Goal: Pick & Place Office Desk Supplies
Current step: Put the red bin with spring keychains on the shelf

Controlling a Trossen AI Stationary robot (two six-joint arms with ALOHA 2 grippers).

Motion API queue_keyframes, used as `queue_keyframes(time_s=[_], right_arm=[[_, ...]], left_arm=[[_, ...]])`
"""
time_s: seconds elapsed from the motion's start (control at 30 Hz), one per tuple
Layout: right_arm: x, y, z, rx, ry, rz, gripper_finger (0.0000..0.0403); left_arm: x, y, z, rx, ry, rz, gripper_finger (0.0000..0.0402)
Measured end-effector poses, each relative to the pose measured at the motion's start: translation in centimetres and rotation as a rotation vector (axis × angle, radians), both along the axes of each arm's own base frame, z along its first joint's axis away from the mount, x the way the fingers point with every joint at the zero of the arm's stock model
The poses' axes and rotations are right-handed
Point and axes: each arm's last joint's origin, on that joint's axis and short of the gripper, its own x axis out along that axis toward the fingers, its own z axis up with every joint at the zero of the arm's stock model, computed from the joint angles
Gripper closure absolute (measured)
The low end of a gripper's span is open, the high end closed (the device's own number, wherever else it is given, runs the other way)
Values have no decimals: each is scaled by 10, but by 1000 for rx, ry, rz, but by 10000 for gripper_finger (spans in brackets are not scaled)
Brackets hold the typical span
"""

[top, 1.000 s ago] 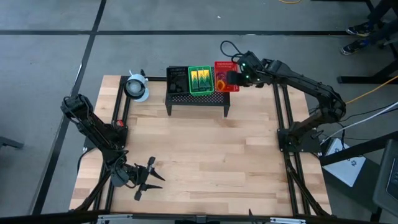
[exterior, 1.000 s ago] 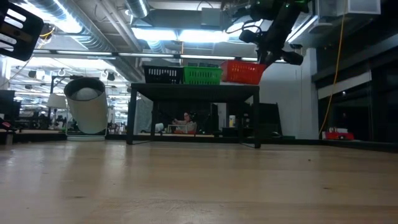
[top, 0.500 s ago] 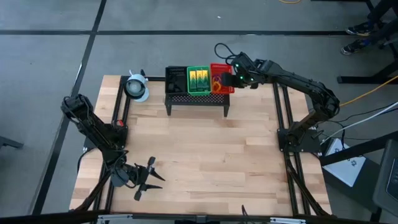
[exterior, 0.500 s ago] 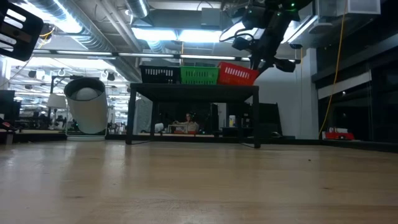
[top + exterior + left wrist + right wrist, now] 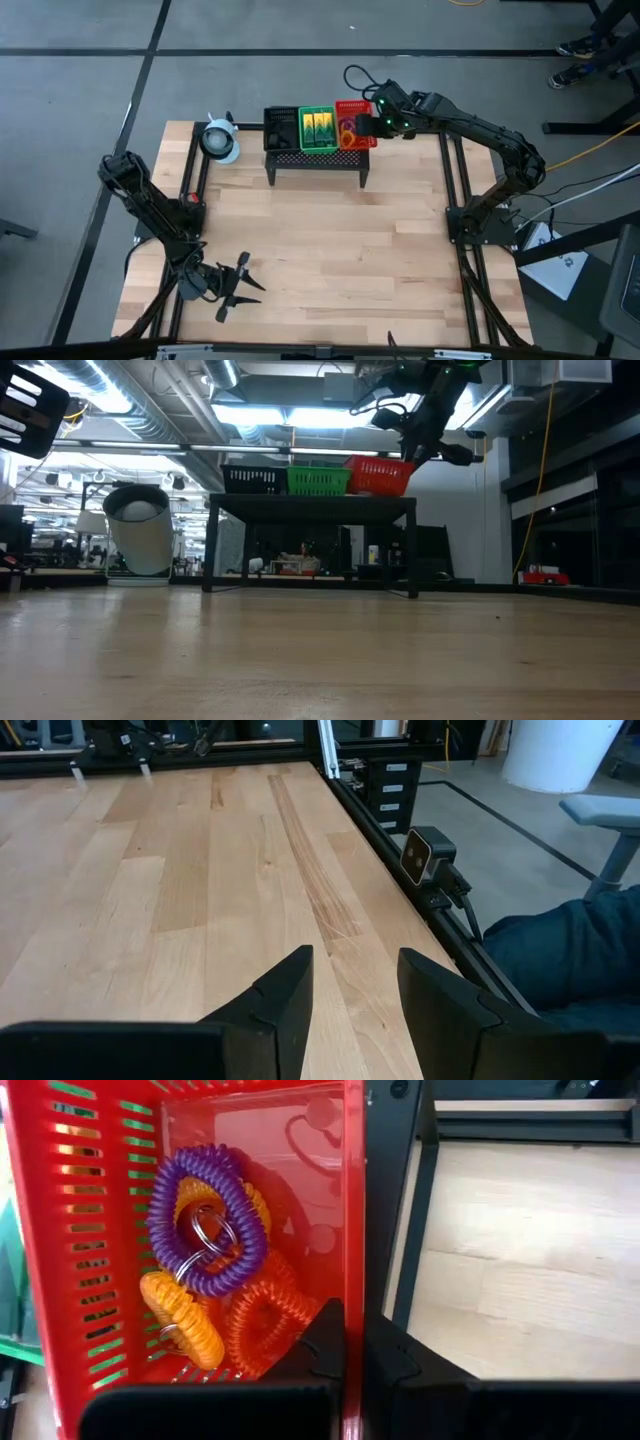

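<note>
A red tray (image 5: 356, 124) stands on the large black mesh stand (image 5: 316, 158) at the table's far edge, beside a green tray (image 5: 318, 129) and a black tray (image 5: 282, 128). Purple (image 5: 205, 1220) and orange loops (image 5: 255, 1320) lie in the red tray. The green tray holds yellow-green boxes. In the low view the red tray (image 5: 380, 475) sits at the stand's right end, slightly tilted. My right gripper (image 5: 355, 1350) is shut on the red tray. My left gripper (image 5: 236, 285) waits open over the table's near left corner (image 5: 355, 990). My right gripper pinches the red tray's right-hand wall (image 5: 352, 1280), one finger (image 5: 320, 1342) inside the tray and the other (image 5: 400, 1365) outside. It comes from the table's right, slanting down. The tray's bottom is at the stand's top; whether it rests there I cannot tell.
A round whitish roll (image 5: 219, 140) stands at the far left of the table. Bare wood fills the middle and the near side (image 5: 330, 250). In the left wrist view a small camera (image 5: 425, 855) sits at the table's edge, with a person's dark sleeve (image 5: 560, 950) beyond.
My right gripper has moved toward the table's left, carrying the red tray along the top of the stand. The tray tipped midway and now stands nearly level. It has pushed the green and black trays a little to the left.
</note>
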Motion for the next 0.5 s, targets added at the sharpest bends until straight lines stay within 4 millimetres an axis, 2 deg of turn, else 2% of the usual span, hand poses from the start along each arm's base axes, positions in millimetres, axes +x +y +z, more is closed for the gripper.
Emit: queue_keyframes(time_s=[0.5], right_arm=[[4, -2, -9, 31, 41, 1, 395]], left_arm=[[0, 0, 0, -3, 5, -16, 258]])
